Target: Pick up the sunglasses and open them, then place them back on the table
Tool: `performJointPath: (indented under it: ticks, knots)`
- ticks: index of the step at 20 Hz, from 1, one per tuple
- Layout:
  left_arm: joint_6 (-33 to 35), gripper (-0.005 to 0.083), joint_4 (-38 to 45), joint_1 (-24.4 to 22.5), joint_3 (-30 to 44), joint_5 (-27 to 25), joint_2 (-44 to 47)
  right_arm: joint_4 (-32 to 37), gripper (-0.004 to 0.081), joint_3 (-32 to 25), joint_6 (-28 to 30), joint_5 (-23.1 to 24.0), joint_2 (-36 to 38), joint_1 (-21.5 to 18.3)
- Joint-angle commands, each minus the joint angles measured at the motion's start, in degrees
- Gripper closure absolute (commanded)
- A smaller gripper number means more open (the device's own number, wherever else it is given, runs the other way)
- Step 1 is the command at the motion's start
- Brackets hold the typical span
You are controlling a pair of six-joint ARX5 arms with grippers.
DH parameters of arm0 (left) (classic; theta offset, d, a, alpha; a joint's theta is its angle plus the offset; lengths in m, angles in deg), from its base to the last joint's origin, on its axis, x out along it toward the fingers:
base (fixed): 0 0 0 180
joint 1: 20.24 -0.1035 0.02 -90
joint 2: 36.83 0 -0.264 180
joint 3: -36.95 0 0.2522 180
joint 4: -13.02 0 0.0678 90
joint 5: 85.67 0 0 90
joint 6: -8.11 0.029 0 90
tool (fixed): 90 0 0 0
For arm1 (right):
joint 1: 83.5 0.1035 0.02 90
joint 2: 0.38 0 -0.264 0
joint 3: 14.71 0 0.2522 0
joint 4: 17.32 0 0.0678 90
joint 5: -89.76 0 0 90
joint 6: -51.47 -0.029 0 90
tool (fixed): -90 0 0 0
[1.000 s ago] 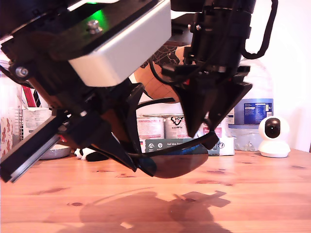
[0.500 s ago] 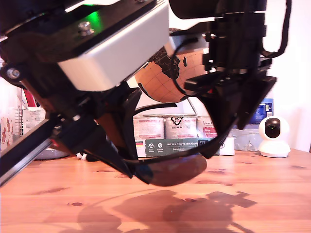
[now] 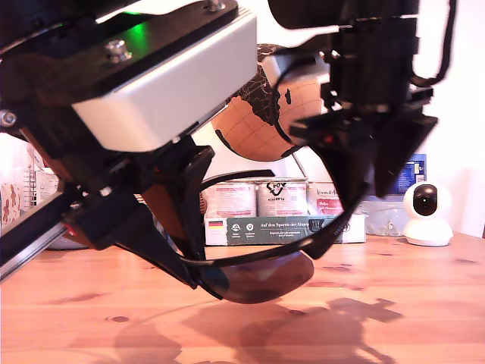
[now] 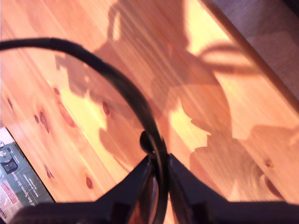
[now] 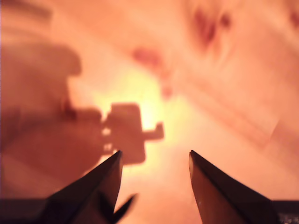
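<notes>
The sunglasses hang just above the table, dark lens down. My first gripper, the big near arm at the exterior view's left, is shut on their frame end. In the first wrist view its jaws pinch the frame at the hinge, and the slim black temple arm curves away over the wood. That temple arm reaches up to my second gripper at the exterior view's right. The second wrist view shows that gripper open, with the dark tip of the temple arm just inside its left finger.
Behind the arms stand a globe, tins and a long green box. A white round camera and a water jug sit at the exterior view's right. Arm shadows fall on the near tabletop.
The second arm has moved toward the exterior view's right. The temple arm has swung out farther from the lens. The first arm has shifted a little with the frame still in it.
</notes>
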Motion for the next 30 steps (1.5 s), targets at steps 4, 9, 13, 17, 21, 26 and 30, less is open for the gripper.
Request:
performJointPath:
  ticks: [4, 9, 13, 17, 21, 26, 30]
  knots:
    - [0.3, 0.0792, -1.4, 0.0, 0.6, 0.7, 0.2, 9.6, 0.0365, 5.9, -0.1, 0.4, 0.0, -3.7]
    - [6.6, 0.0792, -3.8, -0.1, 0.6, 3.1, 0.2, 9.8, 0.0521, 10.6, 2.4, 0.1, 0.0, -7.1]
    - [18.1, 0.0792, -4.3, -0.7, 0.6, 6.2, 0.2, 4.9, 0.078, 10.8, 4.1, -1.6, 0.1, -8.9]
    - [24.5, 0.0791, -4.4, -4.3, 0.6, 8.9, 0.2, 0.4, 0.078, 10.8, 7.3, -7.6, 0.8, -9.1]
    - [26.4, 0.0788, -5.7, -8.3, 0.6, 12.6, 0.1, 0.8, 0.078, 10.8, 7.5, -11.4, 3.1, -9.0]
    - [28.8, 0.0788, -8.6, -11.5, -1.1, 16.9, 0.0, 0.0, 0.078, 10.8, 7.4, -13.9, 5.7, -9.0]
    - [28.8, 0.079, -9.8, -12.8, -5.4, 18.1, -3.0, -2.1, 0.078, 10.8, 7.3, -18.6, 6.8, -7.8]
